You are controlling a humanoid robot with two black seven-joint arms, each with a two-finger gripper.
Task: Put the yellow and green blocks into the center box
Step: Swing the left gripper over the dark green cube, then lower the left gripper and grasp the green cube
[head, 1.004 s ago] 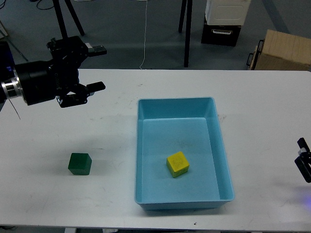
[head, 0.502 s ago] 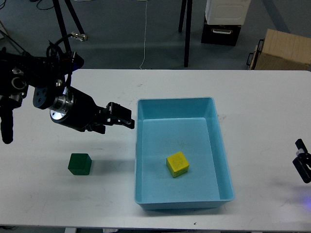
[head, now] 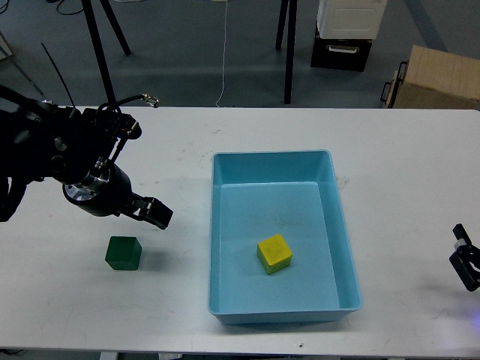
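A green block (head: 123, 253) sits on the white table (head: 390, 150) at the left front. A yellow block (head: 274, 253) lies inside the light blue box (head: 270, 156) in the middle of the table. My left gripper (head: 155, 214) hangs well above the table, above and to the right of the green block and apart from it. Its fingers overlap as one dark shape, so I cannot tell if they are open. My right gripper (head: 465, 266) shows only as a small dark tip at the right edge, far from both blocks.
Behind the table on the floor stand a wooden cabinet (head: 439, 75), a black and white case (head: 346, 34) and black stand legs (head: 286, 52). A thin cable (head: 224, 52) hangs down behind the table's far edge.
My left arm swung down from high at the far left, toward the box, then back left and lower. Its gripper now hangs well above and to the right of the green block. Blocks and box have not moved.
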